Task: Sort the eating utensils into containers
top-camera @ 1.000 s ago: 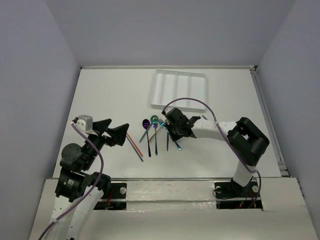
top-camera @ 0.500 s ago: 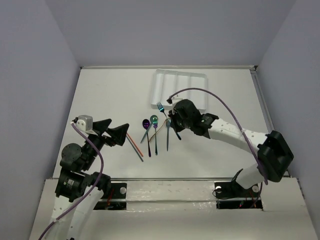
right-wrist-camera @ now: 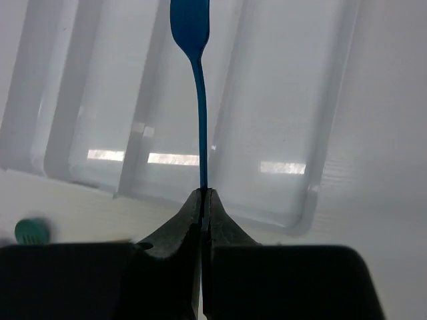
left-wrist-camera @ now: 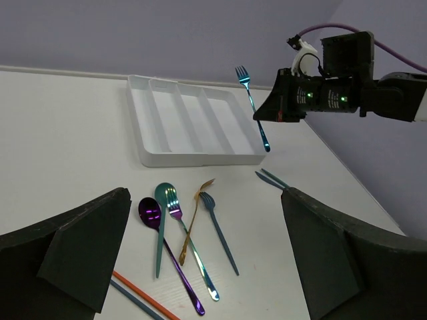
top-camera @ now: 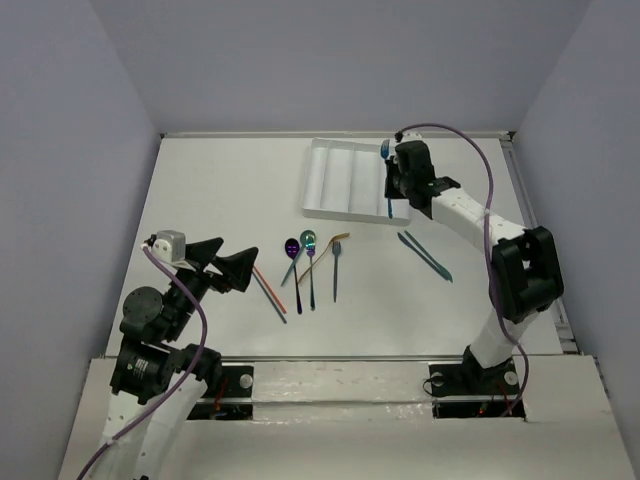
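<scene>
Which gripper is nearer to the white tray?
Right. The right gripper hangs over the white tray's right side, fingers shut on a blue fork. The left gripper sits well short of it, at the table's near left.

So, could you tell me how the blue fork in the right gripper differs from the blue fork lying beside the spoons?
The held fork hangs in the air over the white tray, pinched by the right gripper's shut jaws; the table fork lies flat, untouched. The held fork looks brighter teal-blue, the table fork darker. Both are slim forks, tines toward the far edge.
</scene>
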You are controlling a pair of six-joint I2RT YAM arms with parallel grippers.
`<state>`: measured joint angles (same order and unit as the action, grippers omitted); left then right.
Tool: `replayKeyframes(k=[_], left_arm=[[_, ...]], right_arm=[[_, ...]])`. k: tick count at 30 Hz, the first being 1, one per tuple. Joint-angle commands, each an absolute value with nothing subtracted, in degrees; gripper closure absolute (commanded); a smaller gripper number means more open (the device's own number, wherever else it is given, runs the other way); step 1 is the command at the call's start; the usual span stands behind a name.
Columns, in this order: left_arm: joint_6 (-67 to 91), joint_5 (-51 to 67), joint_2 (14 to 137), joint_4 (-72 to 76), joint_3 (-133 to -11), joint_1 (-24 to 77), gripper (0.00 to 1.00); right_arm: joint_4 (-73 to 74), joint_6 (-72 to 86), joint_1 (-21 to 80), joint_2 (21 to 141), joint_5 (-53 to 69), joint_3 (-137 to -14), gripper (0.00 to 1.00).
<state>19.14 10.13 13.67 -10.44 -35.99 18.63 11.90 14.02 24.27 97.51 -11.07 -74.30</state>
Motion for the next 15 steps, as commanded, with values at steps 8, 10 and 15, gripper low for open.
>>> replayKeyframes(k=[8, 10, 15], left_arm=[[18.54, 11.78, 14.06, -7.21, -35.07, 18.46, 0.01], [18.46, 11.78, 14.24, -7.21, -35.07, 18.46, 0.01], [18.46, 12.22, 15.2, -7.03, -35.07, 18.46, 0.01]], right_arm=[[9.49, 15.29, 17.23, 116.01, -10.55, -91.31, 1.0], [8.35, 15.91, 16.09, 117.76, -10.98, -91.41, 1.0], [7.47, 16.7, 14.77, 120.58, -9.67, -91.93, 0.98]])
